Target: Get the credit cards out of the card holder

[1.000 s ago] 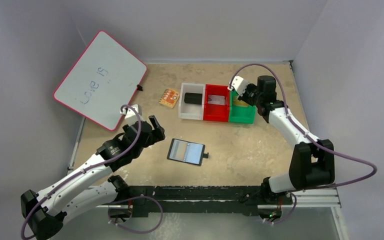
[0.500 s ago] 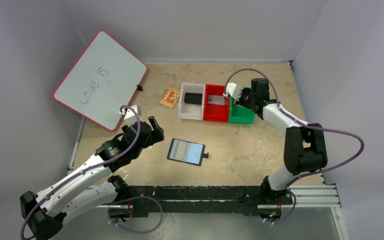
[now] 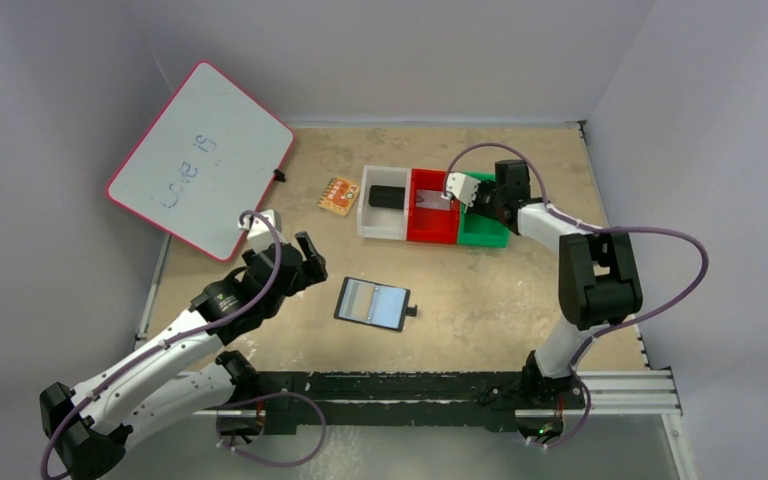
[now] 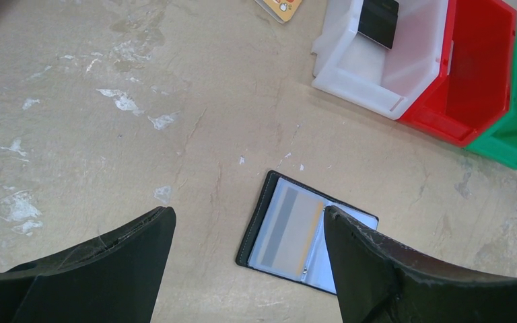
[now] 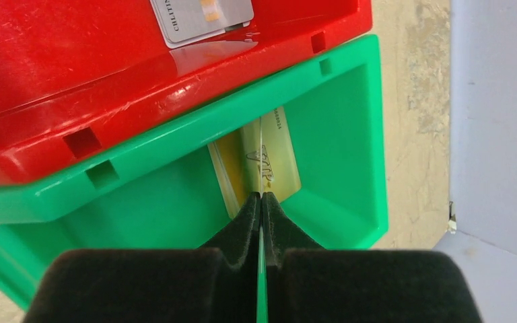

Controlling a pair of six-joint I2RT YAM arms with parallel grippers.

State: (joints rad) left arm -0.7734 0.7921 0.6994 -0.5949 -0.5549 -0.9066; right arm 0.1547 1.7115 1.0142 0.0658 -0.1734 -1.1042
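The card holder (image 3: 372, 303) lies open on the table, pale inner faces up; in the left wrist view (image 4: 296, 235) a gold-tan card with a grey stripe (image 4: 286, 232) sits in its left pocket. My left gripper (image 3: 305, 258) is open and empty, up and left of it (image 4: 249, 215). My right gripper (image 3: 472, 197) is inside the green bin (image 3: 485, 232). Its pads (image 5: 261, 195) are pressed together on a thin pale card edge that runs out over a gold card (image 5: 276, 158) in that bin (image 5: 336, 101). A silver-grey card (image 5: 202, 17) lies in the red bin (image 3: 432, 232).
A white bin (image 3: 380, 228) holding a plain black block (image 3: 387, 196) joins the red bin's left side. An orange patterned square (image 3: 339, 195) lies left of it. A red-rimmed whiteboard (image 3: 200, 160) leans at the far left. Grey walls enclose the table.
My right arm has folded inward, elbow swinging left, and its gripper has shifted down into the green bin. The left arm and the card holder have not moved.
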